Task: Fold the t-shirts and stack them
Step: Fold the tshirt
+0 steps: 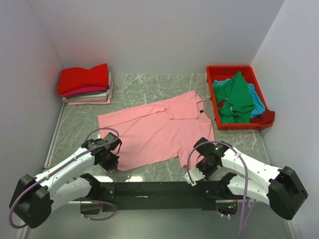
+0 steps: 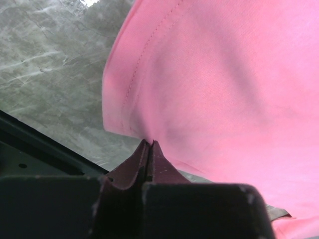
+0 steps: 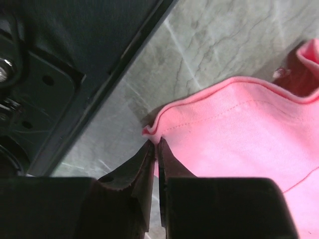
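Note:
A light pink t-shirt [image 1: 159, 130] lies spread on the marble table, one sleeve folded over near its dark neck label. My left gripper [image 1: 110, 158] is shut on the shirt's near left hem corner [image 2: 144, 134]. My right gripper [image 1: 203, 162] is at the near right hem corner [image 3: 158, 130], its jaws still closing. A folded stack of t-shirts [image 1: 85, 84], red on top, sits at the back left. Green, teal-blue and maroon t-shirts [image 1: 238, 99] are heaped in the bin.
A red plastic bin [image 1: 213, 74] stands at the back right. White walls close in the table on three sides. The black base rail [image 1: 159, 189] of the arms runs along the near edge.

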Tool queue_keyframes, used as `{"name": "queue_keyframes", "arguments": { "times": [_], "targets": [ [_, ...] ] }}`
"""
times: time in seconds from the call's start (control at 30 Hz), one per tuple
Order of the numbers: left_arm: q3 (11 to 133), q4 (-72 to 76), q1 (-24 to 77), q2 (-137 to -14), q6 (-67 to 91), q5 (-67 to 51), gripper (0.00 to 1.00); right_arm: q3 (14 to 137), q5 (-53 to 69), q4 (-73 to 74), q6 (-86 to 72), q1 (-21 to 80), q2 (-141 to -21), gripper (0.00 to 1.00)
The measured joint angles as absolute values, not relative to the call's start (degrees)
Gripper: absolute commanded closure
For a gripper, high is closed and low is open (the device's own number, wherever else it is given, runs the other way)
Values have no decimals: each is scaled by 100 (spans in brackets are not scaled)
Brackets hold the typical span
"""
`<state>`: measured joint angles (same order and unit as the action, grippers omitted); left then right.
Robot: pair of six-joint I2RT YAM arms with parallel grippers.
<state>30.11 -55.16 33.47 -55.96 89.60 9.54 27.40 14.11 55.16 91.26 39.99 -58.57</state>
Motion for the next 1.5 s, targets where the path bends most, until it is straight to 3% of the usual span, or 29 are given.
{"name": "queue_keyframes", "arguments": {
  "times": [0.3, 0.87, 1.5],
  "targets": [
    [3035, -5575, 3347, -5408, 8921, 1011, 100, 3747, 2010, 5747, 8484, 3518, -5459, 97],
    [3277, -5655, 2849, -5269, 8597, 1190, 100, 4762, 2394, 5083, 7804, 1492, -5975, 100],
    [3747, -5249, 2008, -5817, 7719, 1186, 100, 5559, 2644, 4115, 6930, 982, -6921, 100]
  ]
}}
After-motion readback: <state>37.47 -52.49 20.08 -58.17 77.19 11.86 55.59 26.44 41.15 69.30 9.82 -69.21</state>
